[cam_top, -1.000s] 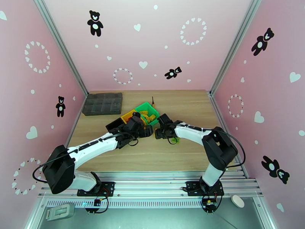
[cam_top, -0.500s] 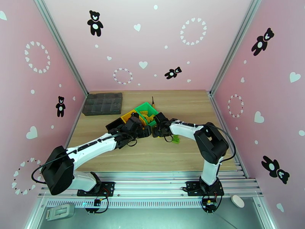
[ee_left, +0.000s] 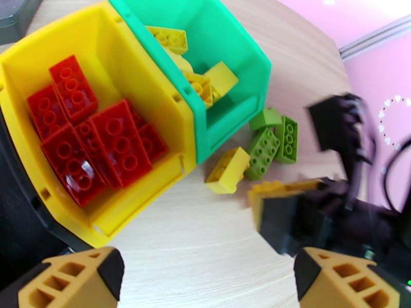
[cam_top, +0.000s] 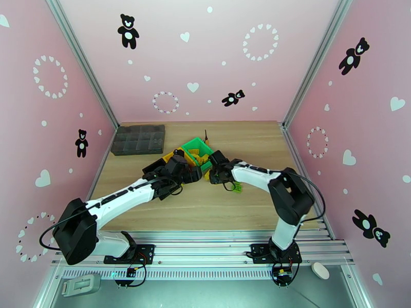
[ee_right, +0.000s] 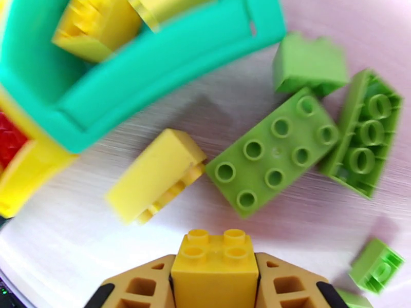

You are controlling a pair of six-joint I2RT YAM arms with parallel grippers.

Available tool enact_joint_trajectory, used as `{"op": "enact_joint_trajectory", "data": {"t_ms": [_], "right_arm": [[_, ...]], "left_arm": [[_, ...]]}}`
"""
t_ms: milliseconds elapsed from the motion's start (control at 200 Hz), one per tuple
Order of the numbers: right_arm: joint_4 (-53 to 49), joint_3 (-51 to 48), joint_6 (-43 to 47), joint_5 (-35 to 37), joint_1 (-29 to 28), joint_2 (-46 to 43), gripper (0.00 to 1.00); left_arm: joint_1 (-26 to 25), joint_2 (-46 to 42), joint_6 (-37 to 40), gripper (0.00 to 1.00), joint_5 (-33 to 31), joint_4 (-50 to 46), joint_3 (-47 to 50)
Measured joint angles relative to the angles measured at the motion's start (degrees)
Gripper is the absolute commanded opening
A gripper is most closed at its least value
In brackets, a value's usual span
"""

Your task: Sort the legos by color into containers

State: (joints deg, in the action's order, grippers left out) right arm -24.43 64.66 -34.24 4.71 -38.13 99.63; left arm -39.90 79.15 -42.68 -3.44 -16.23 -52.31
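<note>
You are hovering the left gripper [ee_left: 210, 283], spread and empty, by the yellow bin [ee_left: 118, 62] holding red legos [ee_left: 103, 145], while the right gripper [ee_right: 216, 288] is pinching a small, glossy four-stud yellow brick [ee_right: 215, 252] just beside the green bin [ee_left: 226, 124], which is collecting yellows, so the next move is probably calling for a lift over its rim.

— What sort of place is it?
— A robot lab booth, not a home. Pink walls [cam_top: 205, 57] with bear [cam_top: 128, 31] and heart [cam_top: 192, 87] stickers stand between bare aluminium posts [cam_top: 82, 57].
— And the work surface?
— A wooden table [cam_top: 246, 201] with a metal rail [cam_top: 205, 247] along its near edge. The left arm [cam_top: 123, 193] and the right arm [cam_top: 257, 176] are bolted there, side by side.
</note>
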Motion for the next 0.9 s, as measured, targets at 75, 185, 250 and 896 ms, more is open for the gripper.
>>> {"op": "enact_joint_trajectory", "data": {"t_ms": [75, 185, 250, 896], "right_arm": [[-1.2, 1.7, 0.5, 0.1, 0.0, -1.3, 0.27], [-2.8, 7.3, 1.5, 0.0, 0.3, -0.6, 0.27], [-3.5, 12.1, 1.9, 0.0, 0.7, 1.1, 0.27], [-10.0, 38.5, 3.5, -1.3, 3.0, 20.3, 0.54]], "left_arm": [[1.3, -0.5, 0.1, 0.94, 0.7, 0.0, 0.0], [3.2, -1.0, 0.3, 0.94, 2.2, -0.1, 0.0], [4.5, -1.4, 0.5, 0.94, 3.4, 0.0, 0.0], [8.7, -6.9, 0.4, 0.95, 6.3, -0.1, 2.9]]}}
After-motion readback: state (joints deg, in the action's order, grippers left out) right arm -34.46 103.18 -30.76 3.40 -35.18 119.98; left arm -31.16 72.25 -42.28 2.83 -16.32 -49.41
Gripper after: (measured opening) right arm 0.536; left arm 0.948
